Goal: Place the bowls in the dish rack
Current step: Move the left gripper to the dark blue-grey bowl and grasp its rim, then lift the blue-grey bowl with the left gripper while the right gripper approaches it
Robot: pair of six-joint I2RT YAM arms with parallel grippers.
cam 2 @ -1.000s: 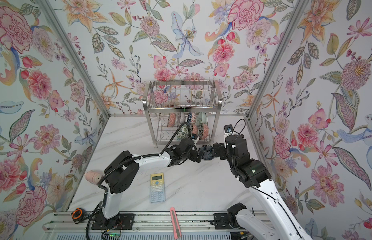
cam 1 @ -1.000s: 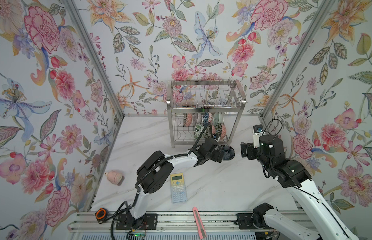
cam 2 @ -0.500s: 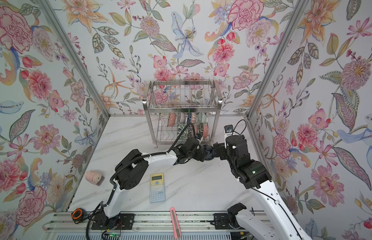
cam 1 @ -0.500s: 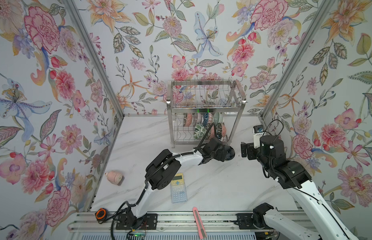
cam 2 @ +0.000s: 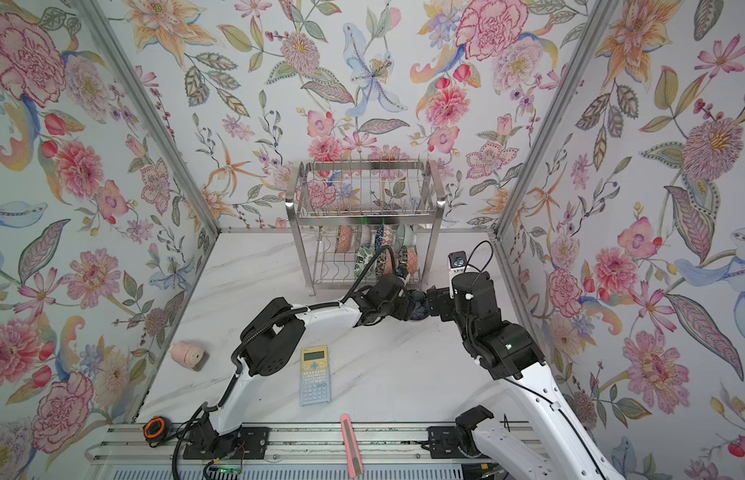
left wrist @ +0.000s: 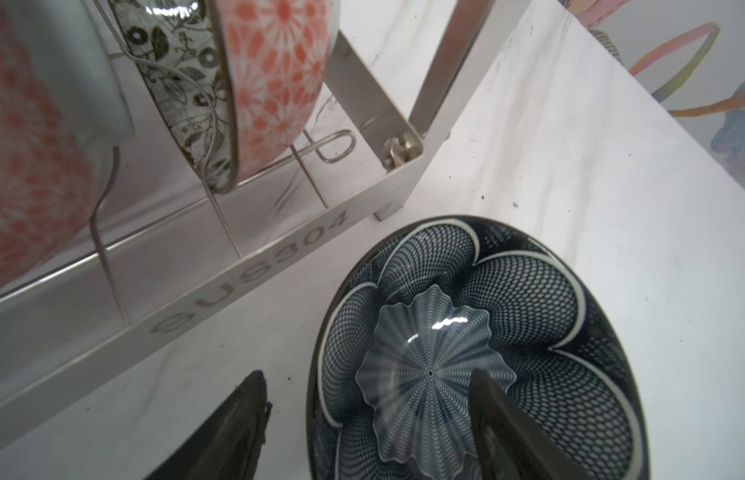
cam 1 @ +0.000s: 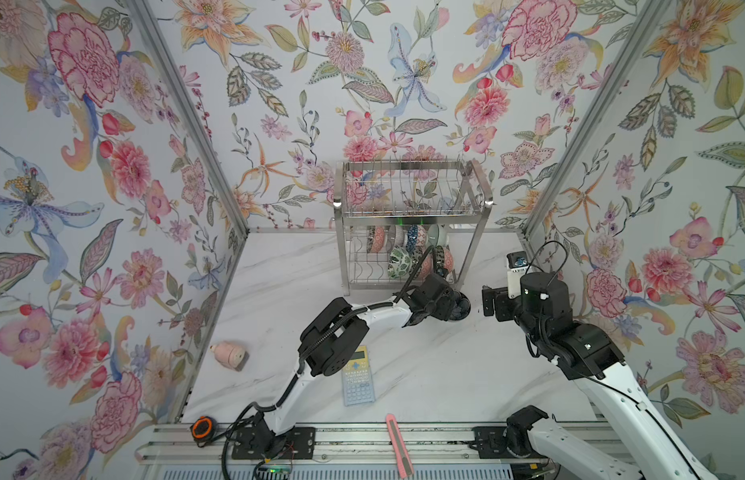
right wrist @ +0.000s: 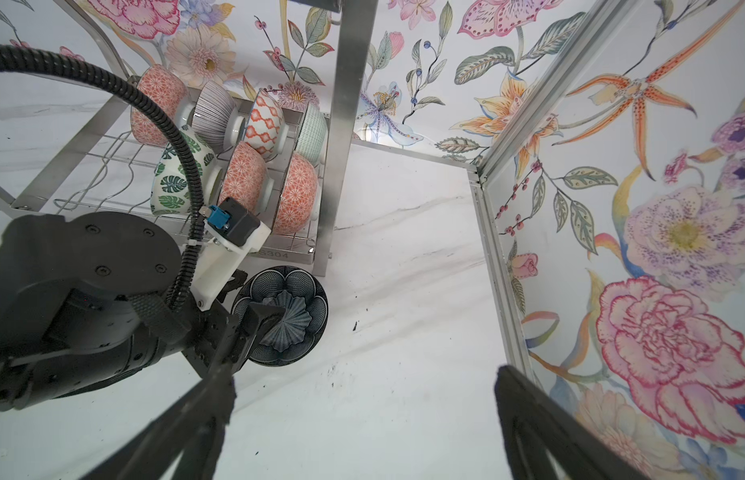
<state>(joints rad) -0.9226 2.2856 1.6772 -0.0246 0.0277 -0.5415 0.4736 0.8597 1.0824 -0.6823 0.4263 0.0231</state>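
Two robot arms work over a white marble table [cam 1: 425, 374] walled in flowered paper. The rack [cam 1: 410, 214] stands just beyond the left gripper [left wrist: 364, 374]. Its lower tier is nearly full: at least seven bowls [right wrist: 246, 174] stand on edge there in two rows, among them a leaf bowl [right wrist: 169, 195], a striped one, a pale one and several orange-pink ones. The upper tier looks bare. Most of the loading appears done.

One dark bowl [left wrist: 529, 299] sits upright on the table, right at the left gripper and just outside the rack's near corner leg. The left gripper's jaws are apart and straddle the bowl's near wall. One finger [left wrist: 499, 415] reaches down inside it; the other stands outside, with a sliver of table showing between it and the rim. As far as the wrist view shows, it is not pinching yet.

The right gripper [right wrist: 362, 378] hovers across the bowl from the left gripper, near but apart, its jaws spread wide with nothing between them.

What seems left is to close on the dark bowl, lift it and slot it on edge into the lower tier, where free wires show on the side away from the right gripper. A small pink object [cam 1: 227, 353] lies well away from both grippers, by the wall; I cannot tell whether it is a bowl. A calculator [cam 1: 356, 376] lies below the left arm's elbow
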